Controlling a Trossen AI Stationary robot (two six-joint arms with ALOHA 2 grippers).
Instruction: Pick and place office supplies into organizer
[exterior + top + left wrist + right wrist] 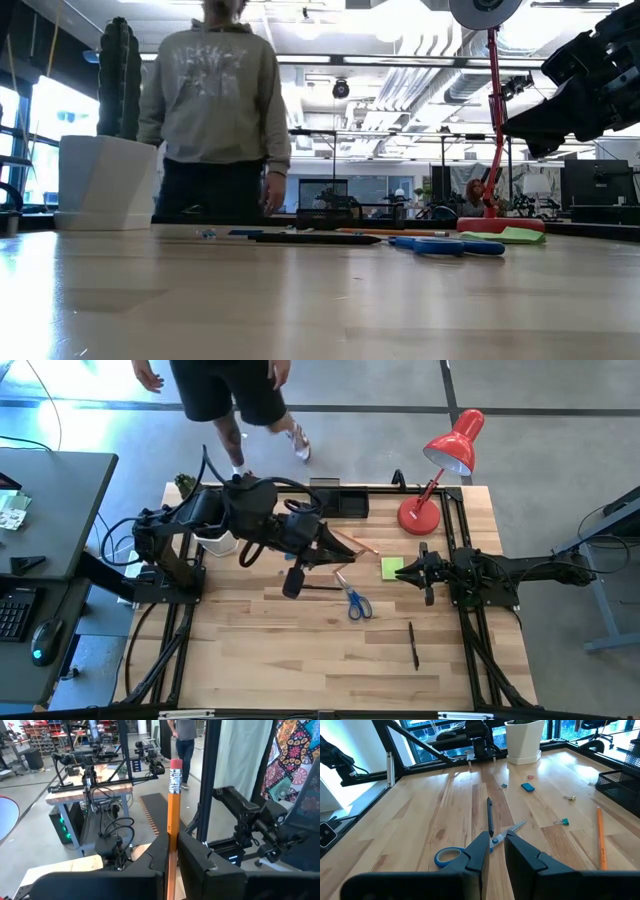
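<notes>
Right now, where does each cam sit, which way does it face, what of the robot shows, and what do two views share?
High view: overhead, looking down at a slant; both arms, left gripper, right gripper, table, organizer.
Low view: at table-top height, looking level across to a person; one arm's dark body shows upper right.
Left wrist view: looks out into the room; own fingers shut on a pencil.
Right wrist view: looks across the table; own fingers.
Shared: scissors appear in high, low and right wrist views.

Red lamp (445, 470) on table (300, 660); cactus pot (105, 180); person (215, 100) behind.
</notes>
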